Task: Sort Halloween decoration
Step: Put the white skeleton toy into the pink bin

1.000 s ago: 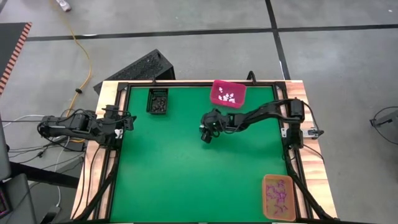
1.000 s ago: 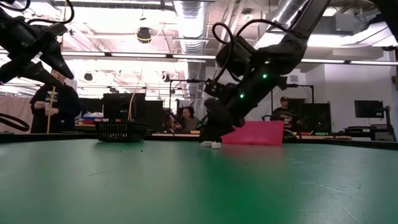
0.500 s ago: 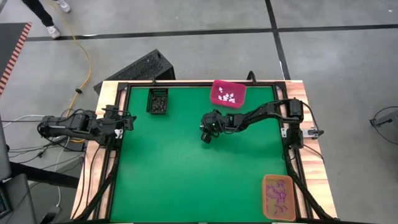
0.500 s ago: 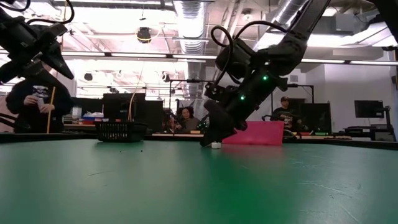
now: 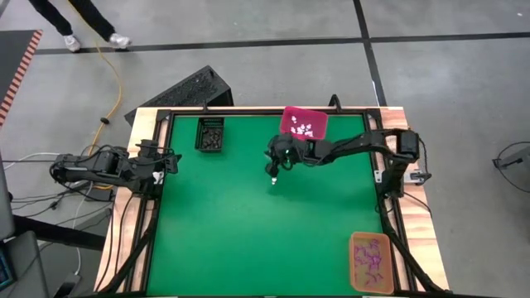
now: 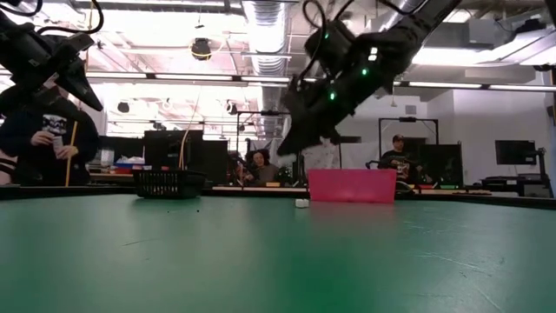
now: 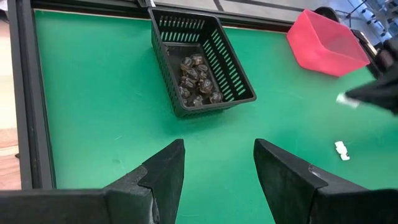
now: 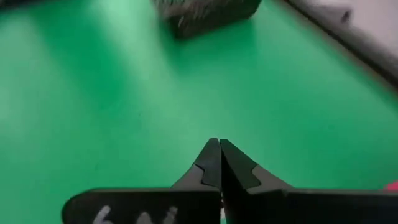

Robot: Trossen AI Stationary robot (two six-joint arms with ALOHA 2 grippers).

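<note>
Hanging clenched and empty above the table (image 5: 215, 232), the right tool (image 6: 291, 146) has the white trinket (image 6: 301, 203) lying on the green directly beneath it, just before the pink bin (image 6: 351, 185), far from the left tool (image 7: 217, 163).
</note>
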